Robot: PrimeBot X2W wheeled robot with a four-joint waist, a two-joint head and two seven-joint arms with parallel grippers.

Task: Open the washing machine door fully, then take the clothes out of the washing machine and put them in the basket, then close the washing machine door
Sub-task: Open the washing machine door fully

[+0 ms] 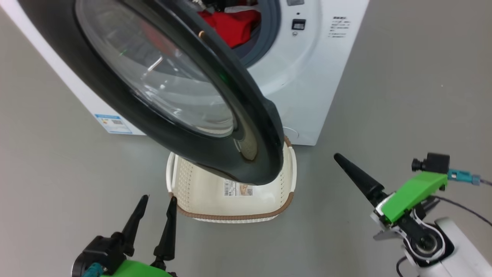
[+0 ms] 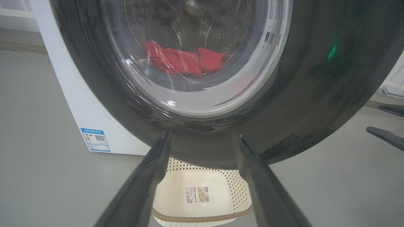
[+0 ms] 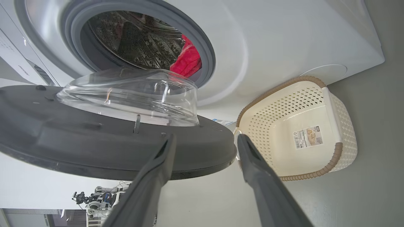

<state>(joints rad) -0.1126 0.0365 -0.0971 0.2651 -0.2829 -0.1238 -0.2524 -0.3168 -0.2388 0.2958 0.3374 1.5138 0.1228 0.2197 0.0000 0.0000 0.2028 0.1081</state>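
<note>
The washing machine point(image 1: 307, 77) stands ahead with its door point(image 1: 115, 96) swung partly out, black rim and glass bowl facing me. Red clothes point(image 1: 232, 25) lie in the drum, also seen through the glass point(image 2: 176, 61) and past the gasket point(image 3: 187, 61). The basket point(image 1: 230, 217) sits on the floor under the door's lower edge, holding nothing. My left gripper point(image 1: 158, 200) is open, just short of the door rim point(image 2: 315, 94), above the basket point(image 2: 202, 218). My right gripper point(image 3: 205, 138) is open, near the door's free edge point(image 3: 94, 151), beside the basket point(image 3: 315, 173).
Grey floor point(image 1: 403, 96) spreads right and left of the machine. A blue label sticker point(image 1: 114, 123) marks the machine's front panel. The right gripper's fingers point(image 2: 388, 138) reach into the left wrist view's right edge. Another robot rig point(image 3: 104, 198) stands far off.
</note>
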